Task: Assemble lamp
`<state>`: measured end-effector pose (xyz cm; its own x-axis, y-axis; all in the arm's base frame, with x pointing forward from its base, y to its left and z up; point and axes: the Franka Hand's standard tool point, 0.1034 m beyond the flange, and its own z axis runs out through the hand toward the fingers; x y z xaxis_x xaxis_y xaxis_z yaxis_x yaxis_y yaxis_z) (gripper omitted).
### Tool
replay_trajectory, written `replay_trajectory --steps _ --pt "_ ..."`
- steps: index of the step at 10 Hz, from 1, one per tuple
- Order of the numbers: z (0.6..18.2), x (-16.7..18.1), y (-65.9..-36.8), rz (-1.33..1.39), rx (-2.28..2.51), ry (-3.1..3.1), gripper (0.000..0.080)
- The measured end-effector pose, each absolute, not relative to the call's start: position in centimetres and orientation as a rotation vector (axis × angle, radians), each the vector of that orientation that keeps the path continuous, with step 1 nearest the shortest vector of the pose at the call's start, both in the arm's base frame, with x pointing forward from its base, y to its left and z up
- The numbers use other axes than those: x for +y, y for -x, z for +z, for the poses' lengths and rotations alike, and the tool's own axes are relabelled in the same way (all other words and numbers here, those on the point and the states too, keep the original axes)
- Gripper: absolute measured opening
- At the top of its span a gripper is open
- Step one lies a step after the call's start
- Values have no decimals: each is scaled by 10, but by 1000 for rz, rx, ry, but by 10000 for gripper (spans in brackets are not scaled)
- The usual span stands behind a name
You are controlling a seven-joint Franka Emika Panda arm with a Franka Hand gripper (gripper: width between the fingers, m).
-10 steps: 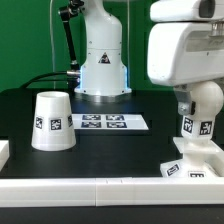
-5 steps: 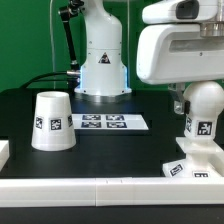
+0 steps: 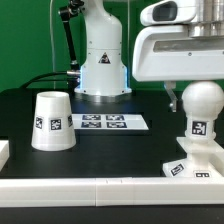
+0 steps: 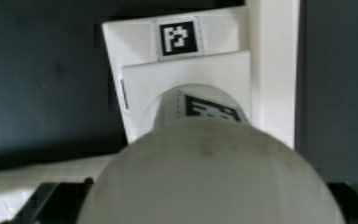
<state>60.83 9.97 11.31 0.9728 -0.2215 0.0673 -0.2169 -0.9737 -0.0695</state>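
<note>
The matte white flat square lamp base [image 3: 190, 166] lies at the near edge of the black table [image 3: 120, 150], on the exterior view's right. The matte white round bulb [image 3: 200, 110] stands upright on its neck, and the first joining is still under way as the bulb is screwed in, though neither view shows whether the bulb is fully seated. The glossy white two-finger gripper [image 3: 196, 88] hangs directly over the bulb with its claw spread wide, one dark finger [image 3: 172, 98] against the bulb's upper flank; it holds the bulb. The wrist view looks down past the bulb [image 4: 202, 165] onto the tagged base [image 4: 179, 45], and the bulb lies between the fingertips with both pressing it. What is left after that, by my reckoning, is the matte white truncated-cone shade [image 3: 52, 121], which sits wide end down, well apart on the exterior view's left and untouched. The thin white marker board [image 3: 103, 122] lies between it and the base, a little farther back. The shade must yet be fetched and lowered over the bulb, so roughly the second half of the job remains
</note>
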Motion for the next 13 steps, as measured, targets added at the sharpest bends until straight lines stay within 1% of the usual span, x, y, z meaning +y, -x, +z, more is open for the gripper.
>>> replay_trajectory --steps 7,13 --pt "112 99 -606 -9 1258 2728 577" --pt "112 104 -605 110 1760 2350 577"
